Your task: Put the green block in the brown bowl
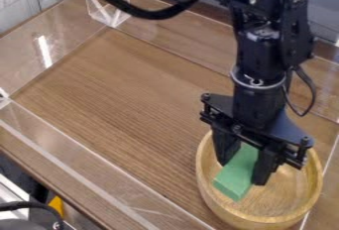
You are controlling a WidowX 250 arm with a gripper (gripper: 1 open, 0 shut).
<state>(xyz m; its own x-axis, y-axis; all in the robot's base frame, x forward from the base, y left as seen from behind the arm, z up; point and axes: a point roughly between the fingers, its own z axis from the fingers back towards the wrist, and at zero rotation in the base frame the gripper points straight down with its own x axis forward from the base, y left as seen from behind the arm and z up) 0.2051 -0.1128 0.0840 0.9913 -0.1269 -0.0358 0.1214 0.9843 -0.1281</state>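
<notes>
The green block point(237, 177) is pinched between the fingers of the black hand point(252, 167), which is pointed straight down. The block is held tilted inside the brown bowl point(302, 206), its lower end at or just above the bowl's floor; contact cannot be told. The bowl is set at the near right of the wooden desk point(119, 85).

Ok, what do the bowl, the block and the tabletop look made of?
The brown bowl looks like light wood: faint grain, thick pale rim, matte. The green block is plain matte green, with no grain or gloss; painted wood, plastic or foam, I cannot tell. The table shows streaked brown wood grain, possibly laminate.
</notes>
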